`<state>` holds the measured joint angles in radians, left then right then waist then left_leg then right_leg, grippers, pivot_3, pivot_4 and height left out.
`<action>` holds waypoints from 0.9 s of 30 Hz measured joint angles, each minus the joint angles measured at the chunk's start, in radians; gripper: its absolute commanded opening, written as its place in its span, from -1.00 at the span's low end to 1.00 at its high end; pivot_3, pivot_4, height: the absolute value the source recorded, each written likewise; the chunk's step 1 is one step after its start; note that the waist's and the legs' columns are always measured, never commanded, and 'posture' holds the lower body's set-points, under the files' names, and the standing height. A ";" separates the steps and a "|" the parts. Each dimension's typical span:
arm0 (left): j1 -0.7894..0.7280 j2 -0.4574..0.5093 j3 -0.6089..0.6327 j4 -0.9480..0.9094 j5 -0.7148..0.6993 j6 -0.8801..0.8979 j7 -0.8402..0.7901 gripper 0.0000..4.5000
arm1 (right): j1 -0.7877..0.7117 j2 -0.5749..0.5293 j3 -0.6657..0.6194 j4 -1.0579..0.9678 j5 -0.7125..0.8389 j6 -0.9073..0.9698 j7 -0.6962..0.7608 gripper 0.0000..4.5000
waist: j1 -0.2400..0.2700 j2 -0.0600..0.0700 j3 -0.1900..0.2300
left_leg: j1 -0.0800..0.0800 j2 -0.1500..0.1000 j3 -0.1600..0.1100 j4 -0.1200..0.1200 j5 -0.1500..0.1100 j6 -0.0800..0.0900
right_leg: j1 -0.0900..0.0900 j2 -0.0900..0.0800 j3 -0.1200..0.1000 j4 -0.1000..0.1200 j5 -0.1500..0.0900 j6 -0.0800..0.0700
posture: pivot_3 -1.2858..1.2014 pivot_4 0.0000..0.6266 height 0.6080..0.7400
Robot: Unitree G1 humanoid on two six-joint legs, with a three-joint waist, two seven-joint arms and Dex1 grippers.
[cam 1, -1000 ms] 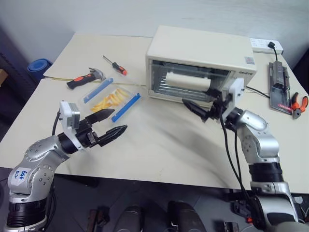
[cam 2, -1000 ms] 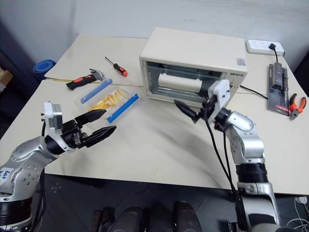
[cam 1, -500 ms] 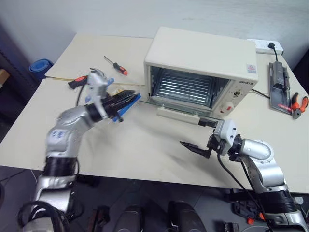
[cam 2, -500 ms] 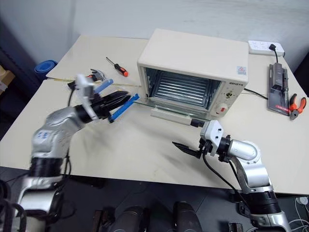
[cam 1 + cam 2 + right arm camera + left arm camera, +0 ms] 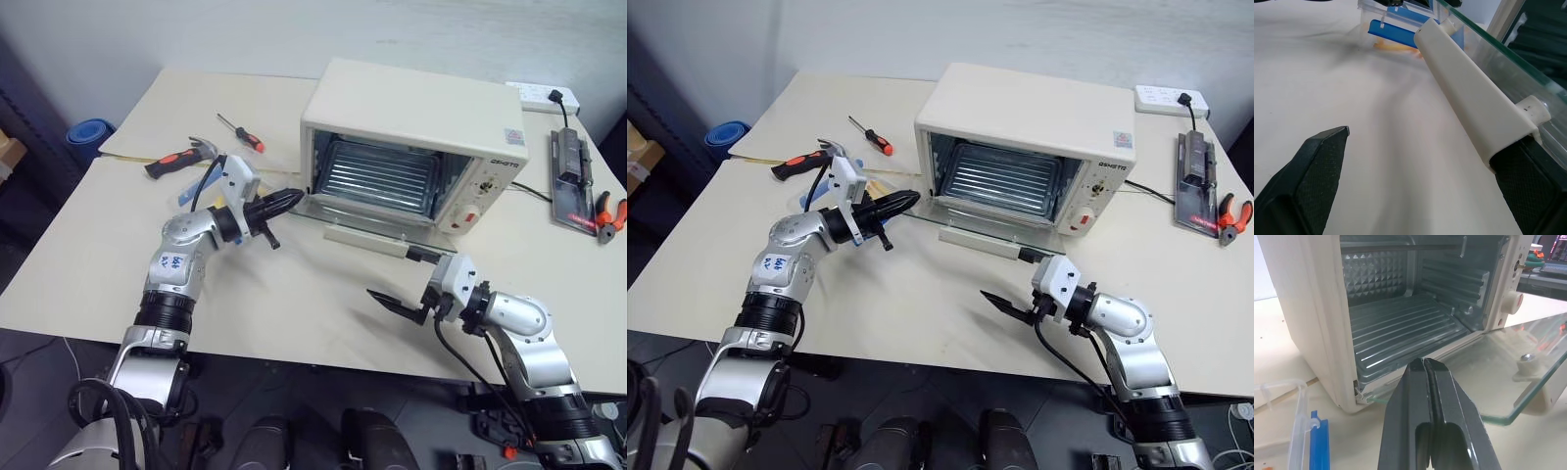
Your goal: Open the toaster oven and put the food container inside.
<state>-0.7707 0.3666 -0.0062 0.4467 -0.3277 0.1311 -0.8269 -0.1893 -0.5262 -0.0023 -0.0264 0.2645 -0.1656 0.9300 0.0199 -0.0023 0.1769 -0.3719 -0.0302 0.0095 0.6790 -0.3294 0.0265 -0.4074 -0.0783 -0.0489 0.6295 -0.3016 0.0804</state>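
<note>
The cream-white toaster oven (image 5: 411,103) stands at the back of the table with its glass door (image 5: 358,220) partly lowered and the ribbed metal inside showing. My left gripper (image 5: 289,198) is shut on nothing, its tips at the oven's front left corner, just before the door's hinge edge. The food container (image 5: 1315,435), clear with blue clip strips, lies on the table under and behind that gripper, mostly hidden by the arm. My right gripper (image 5: 397,274) is open in front of the door, with the right end of the door's handle (image 5: 1474,93) close by one finger.
A hammer (image 5: 181,157) and a screwdriver (image 5: 240,132) lie at the back left. A power strip (image 5: 544,95), a black device (image 5: 568,171) and pliers (image 5: 609,211) sit to the right of the oven. Bare table stretches along the front.
The oven door has dropped from shut to partly open. My left gripper has shut and swung forward and right to the oven's front corner. My right gripper has sunk and drawn back with the door.
</note>
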 measured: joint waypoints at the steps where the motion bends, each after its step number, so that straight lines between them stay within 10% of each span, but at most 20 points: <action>1: 0.000 -0.002 0.000 0.001 0.002 -0.002 -0.003 -0.99 | 0.007 0.005 -0.003 0.002 -0.001 -0.009 -0.010 1.00 | 0.003 0.000 0.000 | 0.000 0.000 0.000 0.000 0.000 0.000 | 0.000 0.000 0.000 0.000 0.000 0.000 | 0.03 -0.52 1.00; 16: -0.014 -0.048 0.007 0.056 0.036 -0.050 -0.026 -0.99 | 0.107 -0.003 -0.127 0.008 0.097 0.023 -0.073 1.00 | 0.010 0.000 0.000 | -0.002 -0.001 0.000 0.001 -0.002 0.003 | 0.000 -0.001 0.000 0.000 0.000 0.001 | 0.03 -0.52 1.00; 27: 0.039 -0.071 -0.079 0.075 0.116 -0.098 -0.091 -0.99 | 0.512 -0.101 -0.376 -0.162 0.135 0.007 -0.031 1.00 | 0.009 0.000 0.000 | 0.001 -0.001 0.002 0.001 -0.003 0.005 | 0.002 -0.001 0.002 -0.002 0.001 0.002 | 0.03 -0.52 1.00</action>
<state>-0.7322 0.2958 -0.0850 0.5215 -0.2118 0.0329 -0.9177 0.3228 -0.6268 -0.3779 -0.1889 0.3996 -0.1583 0.8989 0.0285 -0.0024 0.1770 -0.3714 -0.0312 0.0113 0.6798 -0.3321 0.0313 -0.4055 -0.0789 -0.0470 0.6277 -0.3005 0.0826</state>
